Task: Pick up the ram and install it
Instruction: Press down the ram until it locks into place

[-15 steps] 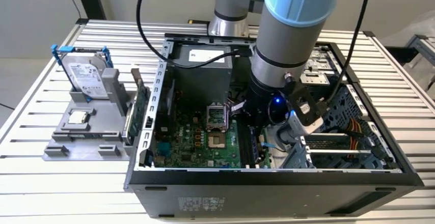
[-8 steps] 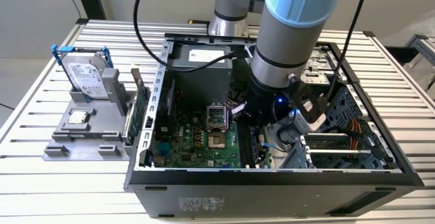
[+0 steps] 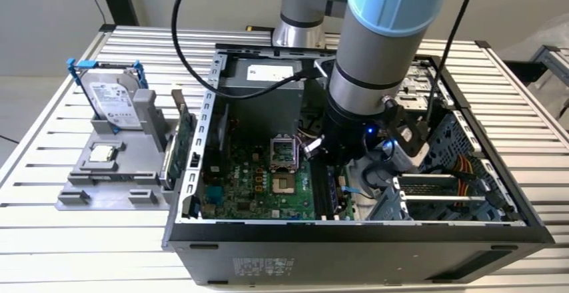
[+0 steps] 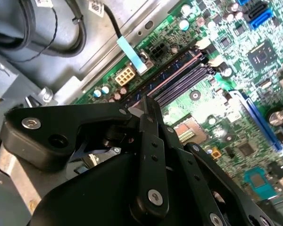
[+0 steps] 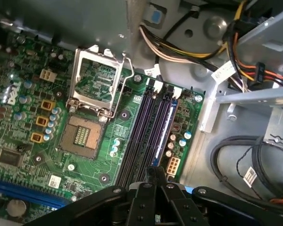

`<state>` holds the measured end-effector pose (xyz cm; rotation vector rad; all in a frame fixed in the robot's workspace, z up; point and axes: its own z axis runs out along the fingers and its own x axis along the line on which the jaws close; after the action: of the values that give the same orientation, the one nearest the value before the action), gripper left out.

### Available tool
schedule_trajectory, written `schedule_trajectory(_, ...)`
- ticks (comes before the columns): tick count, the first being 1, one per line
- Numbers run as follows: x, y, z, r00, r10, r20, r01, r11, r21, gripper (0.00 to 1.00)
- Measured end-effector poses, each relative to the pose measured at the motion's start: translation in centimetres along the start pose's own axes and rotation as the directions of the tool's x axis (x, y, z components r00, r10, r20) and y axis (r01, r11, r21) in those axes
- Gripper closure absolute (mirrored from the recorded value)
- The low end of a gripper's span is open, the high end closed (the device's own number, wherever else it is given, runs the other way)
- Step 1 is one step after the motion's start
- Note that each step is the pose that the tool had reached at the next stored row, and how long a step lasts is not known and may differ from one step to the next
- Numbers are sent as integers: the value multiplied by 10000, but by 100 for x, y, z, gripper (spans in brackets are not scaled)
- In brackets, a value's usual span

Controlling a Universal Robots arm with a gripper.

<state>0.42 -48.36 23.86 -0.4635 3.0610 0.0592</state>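
One arm (image 3: 374, 60) is seen in the exterior view reaching steeply down into the open computer case (image 3: 356, 223), its wrist sunk below the case's rim near the middle. The gripper (image 4: 146, 102) is drawn narrow, its tips pressed close together just above the memory slots (image 5: 141, 132); whether anything is pinched cannot be told. In the first wrist view a thin blue strip, taken to be the ram (image 5: 164, 127), is seen edge-on in the slot nearest the motherboard's (image 5: 99, 165) edge, its long axis lying along the slots.
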Motion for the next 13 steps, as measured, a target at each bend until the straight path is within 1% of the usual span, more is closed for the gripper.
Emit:
schedule_trajectory(3, -2, -1, 0, 9989, -461, -14, 461, 9989, -23, 100)
schedule_trajectory(6, -5, -2, 0, 9958, -913, -26, 913, 9958, -47, 100)
schedule_trajectory(9, -9, -3, 1, 9907, -1358, -37, 1358, 9907, -72, 100)
schedule_trajectory(11, -12, -4, 1, 9864, -1645, -44, 1645, 9863, -87, 100)
schedule_trajectory(13, -14, -4, 1, 9810, -1940, -51, 1940, 9810, -103, 100)
